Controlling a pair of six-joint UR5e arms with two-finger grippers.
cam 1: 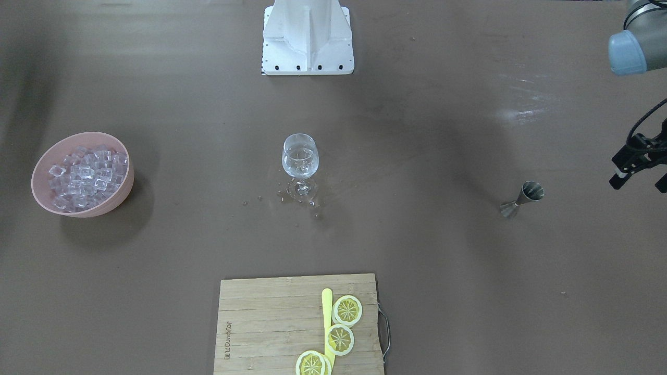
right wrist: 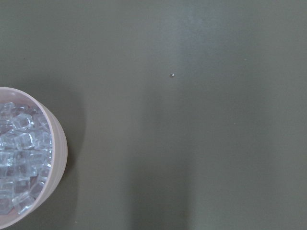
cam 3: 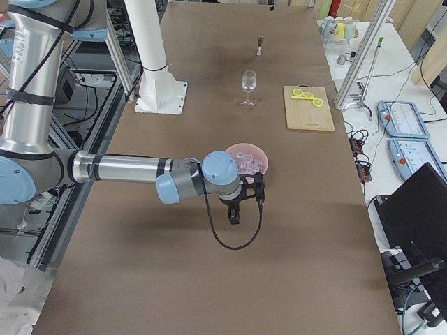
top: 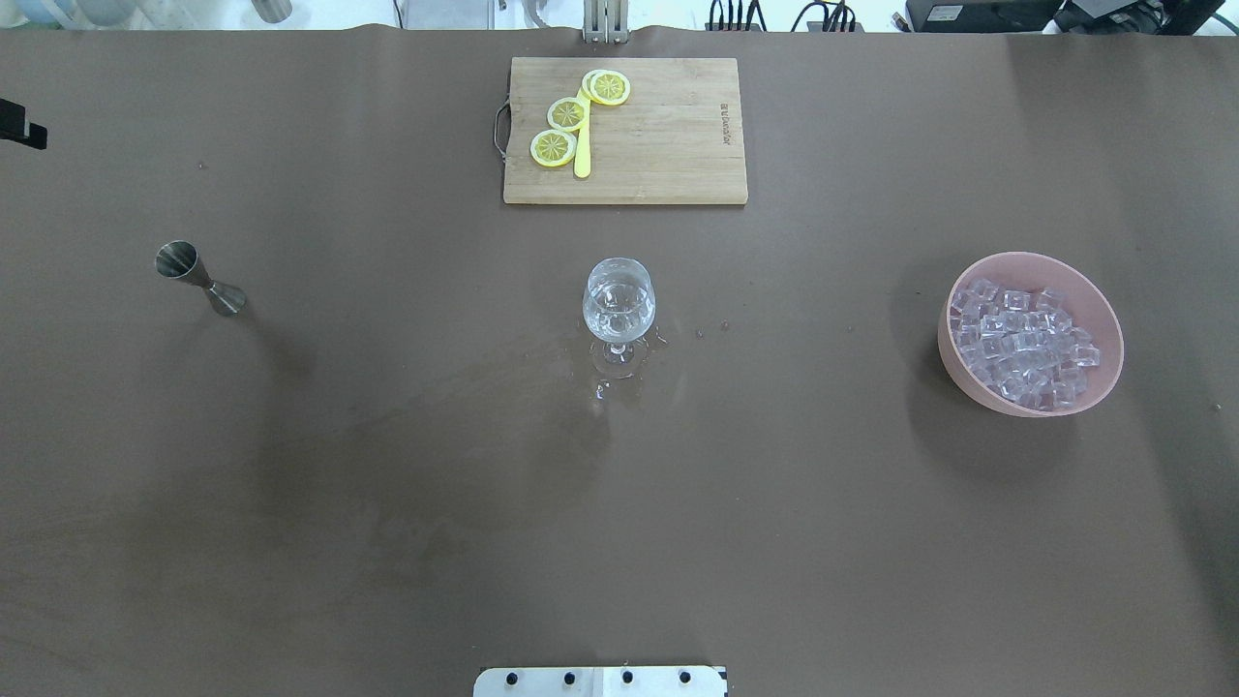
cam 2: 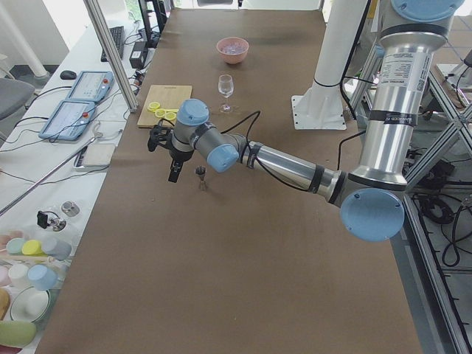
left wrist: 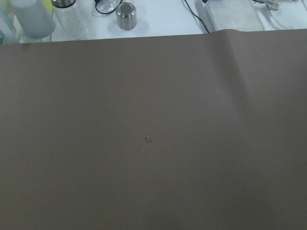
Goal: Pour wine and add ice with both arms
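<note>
A stemmed wine glass (cam 1: 299, 156) stands at the table's middle with a little clear wine (cam 1: 299, 164) in it and wet drops around its foot. It also shows in the overhead view (top: 619, 300). A pink bowl (cam 1: 121, 195) holds many clear ice cubes (cam 1: 86, 174); the right wrist view shows its rim (right wrist: 61, 148) at lower left. A steel jigger (cam 1: 523, 198) stands upright. My left gripper (cam 1: 640, 182) hovers just beyond the jigger, open and empty. My right gripper (cam 3: 244, 206) hangs beside the bowl, open.
A wooden cutting board (cam 1: 260, 323) with three lemon slices (cam 1: 346, 310) and a yellow knife lies at the operators' edge. The white pedestal (cam 1: 307, 41) stands at the robot's edge. Bottles and a cup (left wrist: 126, 8) sit past the operators' edge.
</note>
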